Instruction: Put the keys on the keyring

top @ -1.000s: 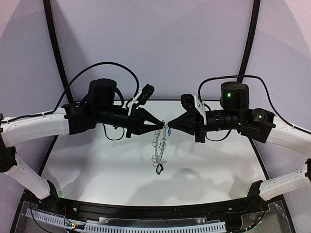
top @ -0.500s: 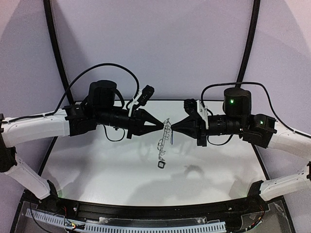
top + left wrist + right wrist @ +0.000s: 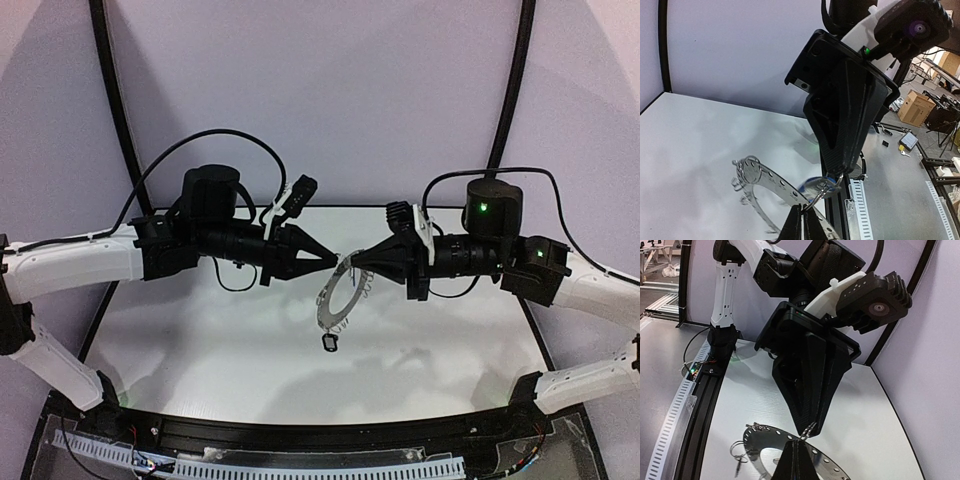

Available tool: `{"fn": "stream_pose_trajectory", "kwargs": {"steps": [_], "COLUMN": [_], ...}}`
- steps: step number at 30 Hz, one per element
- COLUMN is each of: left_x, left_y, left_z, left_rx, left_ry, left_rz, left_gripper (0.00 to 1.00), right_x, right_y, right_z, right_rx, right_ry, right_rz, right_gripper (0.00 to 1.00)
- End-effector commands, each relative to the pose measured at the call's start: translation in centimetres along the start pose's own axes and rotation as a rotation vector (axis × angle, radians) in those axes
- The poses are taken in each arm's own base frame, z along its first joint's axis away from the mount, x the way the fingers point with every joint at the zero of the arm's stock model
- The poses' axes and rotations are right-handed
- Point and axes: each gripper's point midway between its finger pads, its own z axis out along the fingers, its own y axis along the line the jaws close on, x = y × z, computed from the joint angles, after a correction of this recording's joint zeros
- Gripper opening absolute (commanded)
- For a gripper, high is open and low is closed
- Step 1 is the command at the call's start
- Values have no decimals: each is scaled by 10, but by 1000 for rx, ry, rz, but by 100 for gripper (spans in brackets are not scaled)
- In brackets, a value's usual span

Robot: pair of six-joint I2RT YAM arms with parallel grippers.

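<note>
The keyring [image 3: 322, 298] hangs above the table between the two grippers, its flat grey face turned partly toward the top camera. A key with a black tag [image 3: 328, 342] dangles from its lower rim. My left gripper [image 3: 334, 260] and right gripper [image 3: 353, 263] meet tip to tip at the ring's top edge. In the left wrist view my left gripper [image 3: 803, 212] is shut on a small wire loop at the keyring's [image 3: 772, 177] rim. That loop runs up into the right gripper [image 3: 842, 167], with the blurred blue-tagged key [image 3: 812, 186] beside it. My right gripper [image 3: 799, 445] is shut on the same loop.
The white table [image 3: 200, 340] lies under the hanging ring. A black rail [image 3: 300, 432] runs along its near edge, and curved black posts [image 3: 115, 110] stand at the back corners. Loose wire clips [image 3: 737, 450] hang off the keyring's [image 3: 760, 440] rim.
The keyring has swung from edge-on to showing its face, and the black-tagged key swung with it. The right arm shifted slightly to the right; the left arm held still.
</note>
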Motion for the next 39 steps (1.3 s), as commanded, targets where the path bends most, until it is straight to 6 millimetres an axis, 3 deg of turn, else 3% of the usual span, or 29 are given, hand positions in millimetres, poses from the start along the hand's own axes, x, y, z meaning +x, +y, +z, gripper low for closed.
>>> {"fn": "stream_pose_trajectory", "kwargs": {"steps": [1, 9, 19, 27, 39], "left_x": [-16, -14, 5, 16, 30], "left_y": [-14, -20, -40, -48, -49], "left_z": [-1, -1, 2, -1, 1], "left_rx": [63, 99, 261, 319, 391], "left_ry": [-30, -19, 70, 136, 239], "left_rz": [30, 33, 31, 76, 106], "left_gripper": [1, 1, 1, 1, 1], "right_x": [-9, -10, -17, -22, -26], "right_y": [-6, -11, -23, -22, 39], "right_z": [2, 4, 4, 4, 0], "right_rx": [22, 47, 109, 84, -284], "right_ry": [-20, -30, -51, -47, -87], "right_rz": [-40, -39, -50, -62, -163], "right_gripper": [0, 0, 0, 0, 0]}}
